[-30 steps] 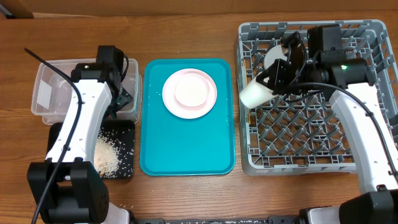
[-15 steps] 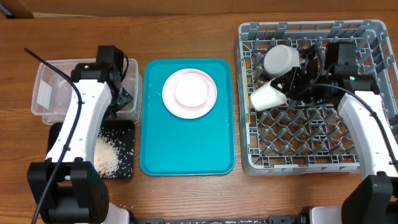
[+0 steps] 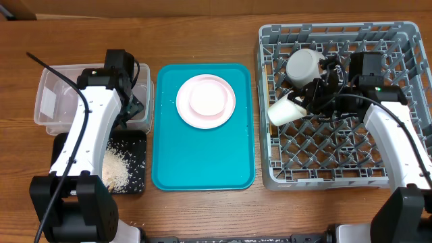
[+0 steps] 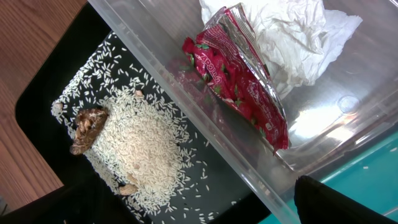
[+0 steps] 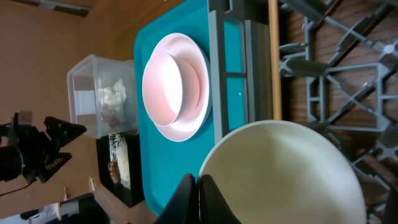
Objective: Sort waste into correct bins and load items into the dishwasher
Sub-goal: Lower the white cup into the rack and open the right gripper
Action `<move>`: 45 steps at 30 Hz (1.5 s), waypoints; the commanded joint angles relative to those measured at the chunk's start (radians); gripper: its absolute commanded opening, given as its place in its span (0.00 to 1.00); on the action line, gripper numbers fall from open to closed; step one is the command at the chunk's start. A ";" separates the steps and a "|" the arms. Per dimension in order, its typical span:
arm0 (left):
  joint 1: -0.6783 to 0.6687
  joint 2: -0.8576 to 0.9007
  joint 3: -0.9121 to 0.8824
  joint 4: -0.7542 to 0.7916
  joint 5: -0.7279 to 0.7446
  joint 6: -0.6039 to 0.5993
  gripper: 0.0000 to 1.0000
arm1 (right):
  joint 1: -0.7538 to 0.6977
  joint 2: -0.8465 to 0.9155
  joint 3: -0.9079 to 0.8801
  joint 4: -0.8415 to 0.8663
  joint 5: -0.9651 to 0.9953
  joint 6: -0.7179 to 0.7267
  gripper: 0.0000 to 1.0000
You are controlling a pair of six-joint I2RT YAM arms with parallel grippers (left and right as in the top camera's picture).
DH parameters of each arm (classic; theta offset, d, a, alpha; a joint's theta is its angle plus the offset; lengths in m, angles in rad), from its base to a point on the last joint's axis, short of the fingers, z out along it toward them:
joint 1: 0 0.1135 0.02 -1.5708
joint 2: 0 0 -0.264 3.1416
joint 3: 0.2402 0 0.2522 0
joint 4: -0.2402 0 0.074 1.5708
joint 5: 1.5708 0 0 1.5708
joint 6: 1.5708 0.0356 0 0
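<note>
The right pincer (image 5: pixel 198 190) is pressed together on the rim of the cream cup (image 3: pixel 282 112). It holds the cup tipped on its side over the 9 o'clock side of the grey dish rack (image 3: pixel 324 152). Whether the cup touches the pegs cannot be told. The white bowl (image 3: pixel 304 64) sits in the rack just toward 1 o'clock from the cup.

At 9 o'clock of the rack, on the desk (image 3: pixel 202 27), the teal tray (image 3: pixel 202 158) carries the pink plate (image 3: pixel 182 101), with the pink bowl (image 3: pixel 206 98) resting on it.

The left pincer (image 3: pixel 133 108) is spread with nothing between its tips, over the 3 o'clock end of the clear tub (image 3: pixel 57 81). Inside the tub lie the red wrapper (image 4: pixel 239 81) and the white napkin (image 4: pixel 292 37), touching. The black tray (image 3: pixel 138 182), at the tub's 6 o'clock edge, holds a heap of rice (image 4: pixel 143 149) with a brown scrap (image 4: pixel 87 124) on it.
</note>
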 commanded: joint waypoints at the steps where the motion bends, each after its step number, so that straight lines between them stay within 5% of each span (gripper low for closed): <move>1: -0.002 0.009 0.013 -0.002 -0.020 -0.006 1.00 | 0.001 0.019 -0.006 0.006 0.048 0.003 0.04; 21: -0.002 0.009 0.013 -0.002 -0.020 -0.006 1.00 | -0.038 0.107 -0.006 0.050 0.264 -0.005 0.05; 28: -0.002 0.009 0.013 -0.002 -0.020 -0.006 1.00 | -0.038 0.107 -0.006 0.058 0.420 -0.005 0.15; 39: -0.002 0.009 0.013 -0.002 -0.020 -0.006 1.00 | -0.039 0.105 0.014 0.147 0.422 -0.005 0.16; 45: -0.002 0.009 0.013 -0.002 -0.020 -0.006 1.00 | -0.038 0.053 0.187 0.026 0.299 -0.006 0.21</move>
